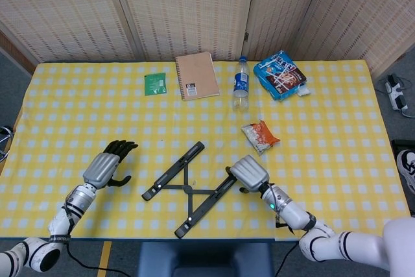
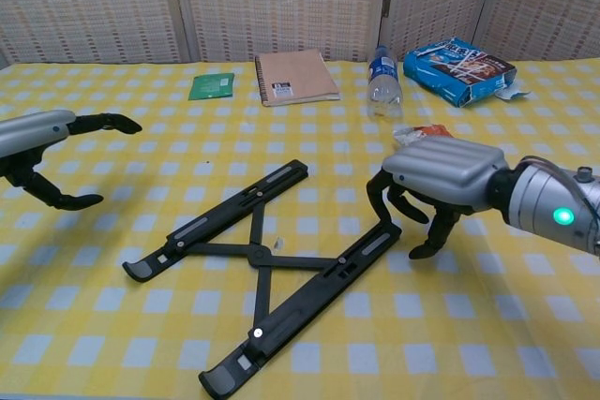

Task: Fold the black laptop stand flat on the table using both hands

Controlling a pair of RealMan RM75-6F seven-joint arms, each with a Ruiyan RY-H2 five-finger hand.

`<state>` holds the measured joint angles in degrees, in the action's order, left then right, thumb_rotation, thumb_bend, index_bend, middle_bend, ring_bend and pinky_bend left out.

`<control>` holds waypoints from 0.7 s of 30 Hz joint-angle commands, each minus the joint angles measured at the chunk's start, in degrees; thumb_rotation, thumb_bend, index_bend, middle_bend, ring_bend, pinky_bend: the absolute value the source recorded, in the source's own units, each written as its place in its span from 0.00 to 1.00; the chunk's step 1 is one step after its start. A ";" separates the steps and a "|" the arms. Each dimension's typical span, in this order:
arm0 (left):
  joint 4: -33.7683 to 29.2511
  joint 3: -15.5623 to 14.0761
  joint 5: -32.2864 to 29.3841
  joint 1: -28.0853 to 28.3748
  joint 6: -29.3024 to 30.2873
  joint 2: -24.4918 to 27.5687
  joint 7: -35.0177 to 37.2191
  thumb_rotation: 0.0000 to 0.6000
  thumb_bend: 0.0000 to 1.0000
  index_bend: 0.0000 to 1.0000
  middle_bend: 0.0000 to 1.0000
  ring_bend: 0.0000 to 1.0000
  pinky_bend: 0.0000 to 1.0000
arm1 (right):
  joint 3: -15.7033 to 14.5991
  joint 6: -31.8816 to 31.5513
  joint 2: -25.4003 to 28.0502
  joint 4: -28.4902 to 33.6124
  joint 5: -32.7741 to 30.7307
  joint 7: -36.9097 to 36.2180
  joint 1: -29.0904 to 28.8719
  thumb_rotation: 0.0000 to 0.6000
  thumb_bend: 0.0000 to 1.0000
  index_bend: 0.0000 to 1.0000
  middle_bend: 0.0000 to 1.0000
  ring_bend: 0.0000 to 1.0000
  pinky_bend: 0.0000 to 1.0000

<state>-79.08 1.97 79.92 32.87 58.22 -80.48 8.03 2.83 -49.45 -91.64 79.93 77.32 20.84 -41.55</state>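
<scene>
The black laptop stand (image 1: 190, 187) (image 2: 265, 261) lies spread on the yellow checked table, two long bars joined by a crossed link. My right hand (image 1: 250, 173) (image 2: 433, 180) hovers palm down at the far end of the right bar, fingers curled down and touching or nearly touching that end, holding nothing. Well to the left of the stand, my left hand (image 1: 106, 167) (image 2: 42, 142) is held open with fingers spread, apart from the left bar.
At the back of the table lie a green packet (image 1: 155, 84), a brown notebook (image 1: 196, 75), a water bottle (image 1: 240, 84) and a blue snack bag (image 1: 280, 74). A red and white snack packet (image 1: 260, 134) lies just behind my right hand.
</scene>
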 commanded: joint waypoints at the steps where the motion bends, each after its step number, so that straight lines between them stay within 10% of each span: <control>1: 0.26 -0.14 0.25 -0.20 0.02 -0.06 0.23 1.00 0.36 0.14 0.11 0.00 0.00 | 0.36 0.69 -1.62 -1.91 -0.18 -0.46 -0.69 1.00 0.16 0.55 0.77 0.82 0.89; 21: -1.03 -1.11 2.52 -0.57 -0.78 0.32 2.12 1.00 0.36 0.14 0.11 0.00 0.00 | 6.55 1.88 -13.18 -19.57 0.12 -1.08 -7.72 1.00 0.16 0.55 0.77 0.82 0.89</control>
<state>-80.08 0.89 82.42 32.29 57.46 -80.18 10.13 7.89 -48.18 -102.92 62.87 78.08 19.73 -47.75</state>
